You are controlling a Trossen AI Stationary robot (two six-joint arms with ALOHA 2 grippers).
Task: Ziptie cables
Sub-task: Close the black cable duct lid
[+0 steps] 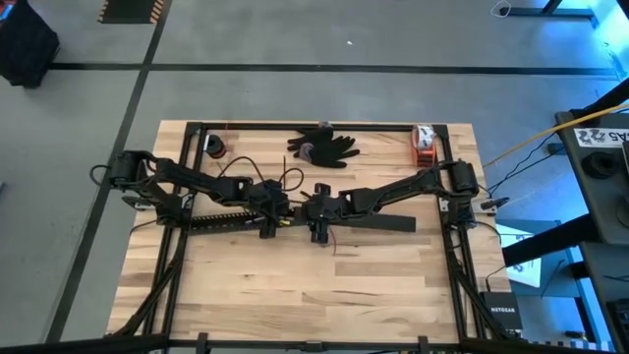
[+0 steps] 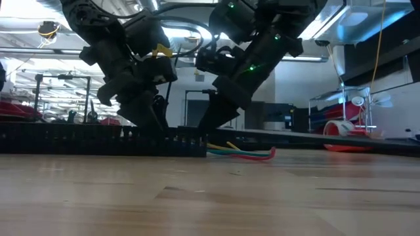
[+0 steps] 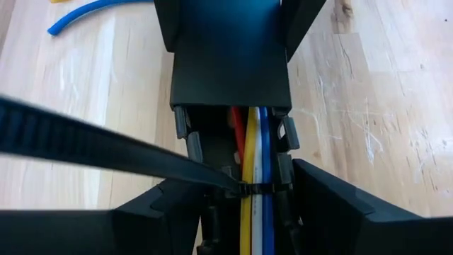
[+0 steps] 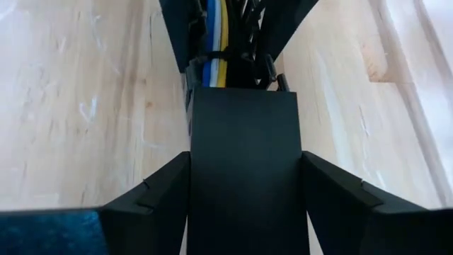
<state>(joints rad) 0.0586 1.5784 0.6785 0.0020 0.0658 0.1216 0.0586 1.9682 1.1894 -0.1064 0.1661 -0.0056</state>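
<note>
A long black comb-slotted bar (image 1: pixel 221 218) lies across the table's middle. Yellow, white, blue and red cables (image 3: pixel 255 156) run inside it, and their ends stick out of its right end (image 2: pixel 244 154). The thin dark ziptie (image 3: pixel 260 189) crosses the cables, its tail (image 3: pixel 85 142) slanting away to one side. My left gripper (image 1: pixel 267 216) is shut on the bar near that end. My right gripper (image 1: pixel 319 216) faces it, shut on a flat plain black strip (image 4: pixel 244 142) that runs toward the table's right. My left gripper has the slotted bar's two side walls (image 3: pixel 287 170) between its fingers (image 3: pixel 340 205), near the bar's right end. The fingers slant down from the table's left and lie along the bar. The bar rests on the table. My right gripper pinches the flat strip by its two long edges (image 4: pixel 299 163) between its fingers (image 4: pixel 347 198), at the strip's end next to the slotted bar. The fingers slant down from the table's right and lie along the strip. Whether that end is lifted, I cannot tell.
Black gloves (image 1: pixel 322 146) lie at the far middle, an orange and white item (image 1: pixel 423 143) at the far right, a small red roll (image 1: pixel 214 146) at the far left. A blue tube (image 3: pixel 92 15) lies on the wood. Black rails (image 1: pixel 177 256) frame the table.
</note>
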